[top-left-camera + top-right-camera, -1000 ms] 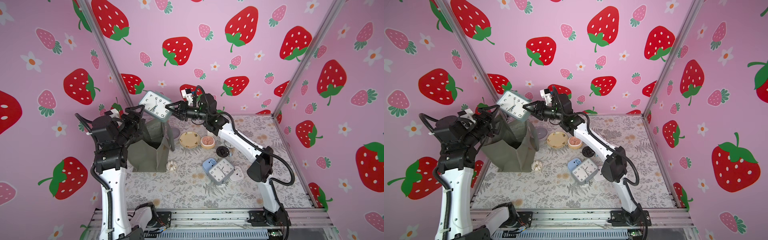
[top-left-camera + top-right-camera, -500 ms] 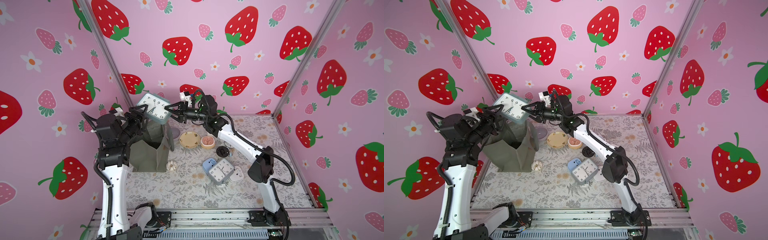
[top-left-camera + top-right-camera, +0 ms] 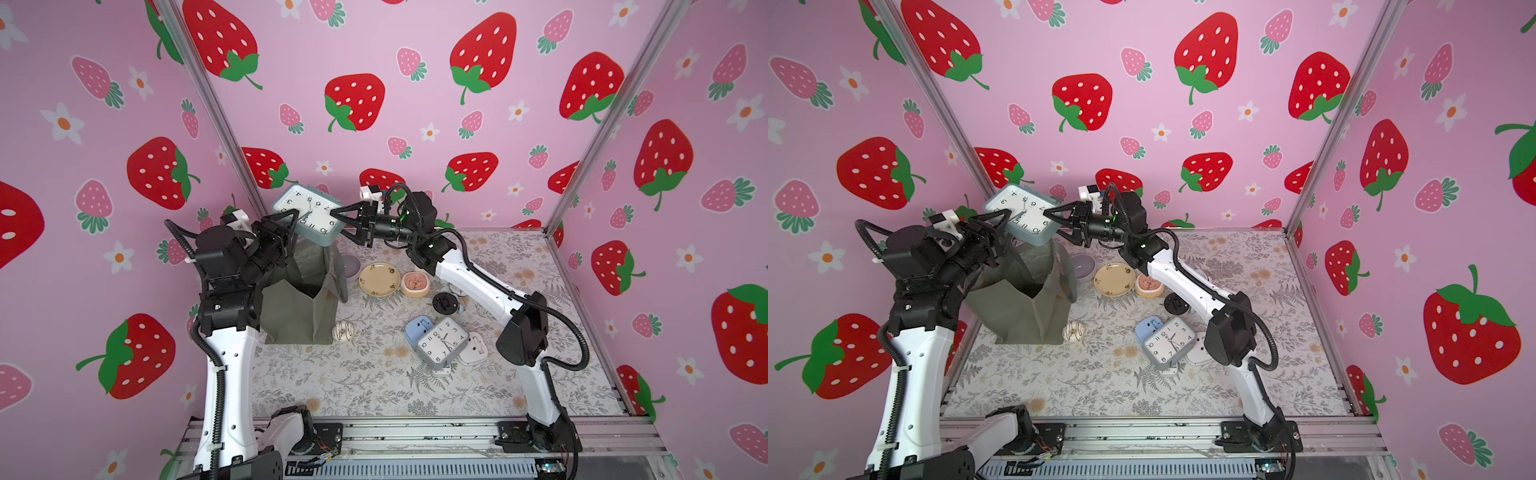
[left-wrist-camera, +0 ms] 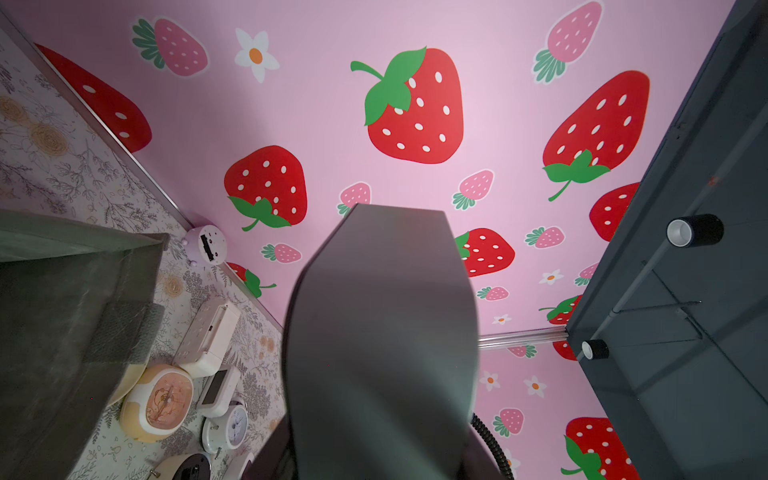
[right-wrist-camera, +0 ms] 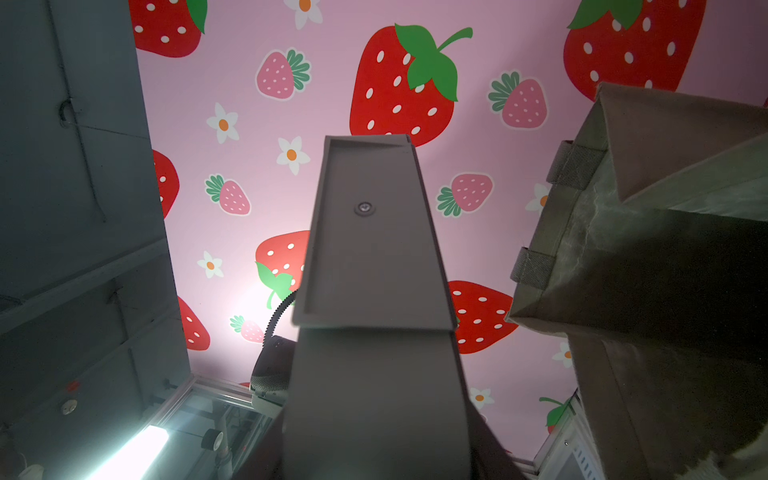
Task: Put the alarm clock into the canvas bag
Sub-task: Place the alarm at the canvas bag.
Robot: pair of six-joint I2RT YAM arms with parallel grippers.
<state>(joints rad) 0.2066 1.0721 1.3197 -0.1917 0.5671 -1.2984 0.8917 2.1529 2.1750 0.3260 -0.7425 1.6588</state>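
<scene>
Bimanual cell, both top views. The alarm clock (image 3: 309,212) (image 3: 1022,212), square with a pale blue-grey case and a white dial, is held aloft and tilted, dial towards the camera head. It sits above the open mouth of the canvas bag (image 3: 297,311) (image 3: 1017,311) and is not inside it.

The right gripper (image 3: 337,223) (image 3: 1052,223) reaches in from the right. Its two fingertips are clamped on the clock's right edge. The left gripper (image 3: 294,222) (image 3: 1008,222) meets the clock from the opposite side, and its jaws straddle the left edge. Whether they press on the case cannot be told.

The olive-grey bag stands upright at the rear left of the floral table cover (image 3: 374,382), just in front of the left arm.

Left wrist view: the clock's grey case (image 4: 382,332) fills the centre, with the bag wall (image 4: 62,311) to one side. Right wrist view: the clock's narrow side (image 5: 370,249) runs up the centre beside the bag (image 5: 665,270).

On the cover lie:
- a striped ring-shaped item (image 3: 343,331), just beside the bag's front corner;
- a lavender bowl (image 3: 351,266) and a yellow plate (image 3: 379,279), behind it;
- a second square clock (image 3: 442,343), resting on a blue one (image 3: 417,330), well apart from the bag.
</scene>
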